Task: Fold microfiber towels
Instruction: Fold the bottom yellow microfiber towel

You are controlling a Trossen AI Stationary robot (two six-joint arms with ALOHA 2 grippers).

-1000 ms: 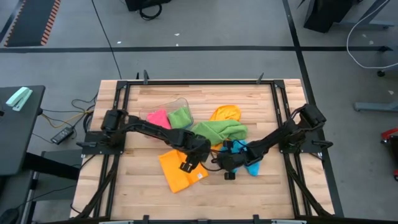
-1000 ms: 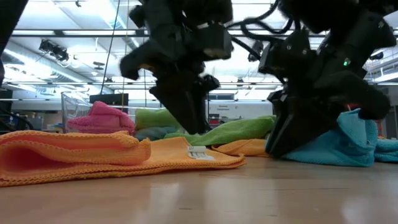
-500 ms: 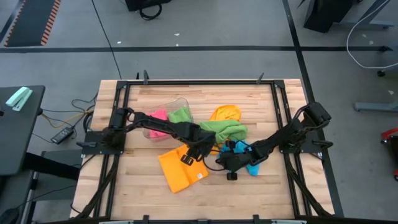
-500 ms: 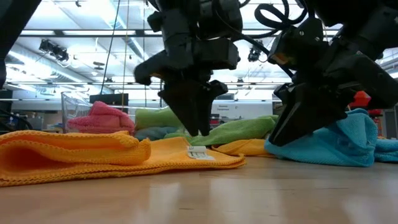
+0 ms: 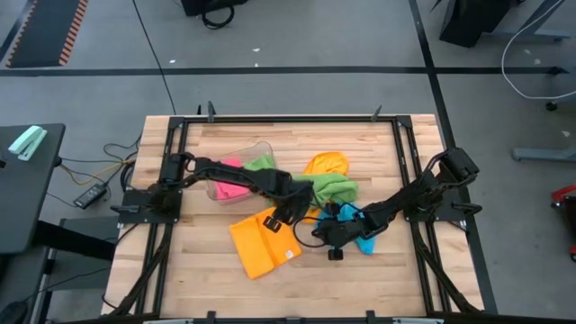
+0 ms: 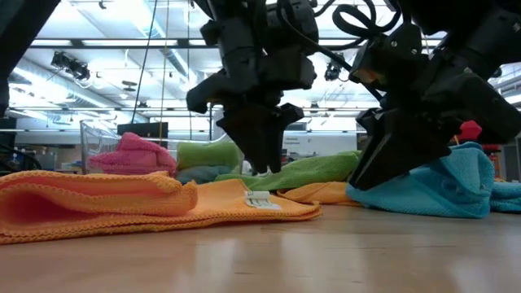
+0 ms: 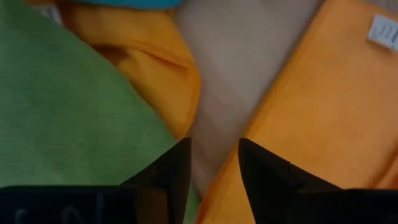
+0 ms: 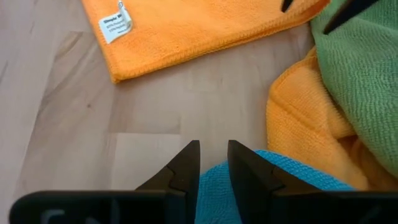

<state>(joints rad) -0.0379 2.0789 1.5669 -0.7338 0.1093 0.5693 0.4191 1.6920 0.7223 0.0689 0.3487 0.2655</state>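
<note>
**A:** so what was cluttering the table [image 5: 216,279]? the orange towel [image 5: 261,245] lay folded near the front, left of middle, white tag [image 6: 259,200] up; a green towel [image 5: 326,187] sprawled across the centre with a second orange towel [image 5: 326,164] bunched just behind it; the blue towel [image 6: 444,189] sat to the right, mostly under the right arm from above; pink towel [image 5: 229,171] and another green one [image 5: 262,165] were piled in the clear tub [image 5: 256,147] at the far left.

**B:** yeah, and the arms blocked a lot; the left gripper [image 5: 286,214] hung over the far right corner of the folded orange towel, right where it met the green one; the left wrist view showed its fingers [image 7: 175,167] parted with bare wood between them, nothing pinched.

**A:** the right gripper [image 5: 326,232] was low at the near edge of the blue towel; the right wrist view had its fingers [image 8: 185,167] a narrow gap apart, tips at the blue cloth; couldn't tell if it was actually pinching it.

**B:** the low view helped though; it showed the pink one heaped inside the tub, which the overhead half hid behind the left arm.
</note>
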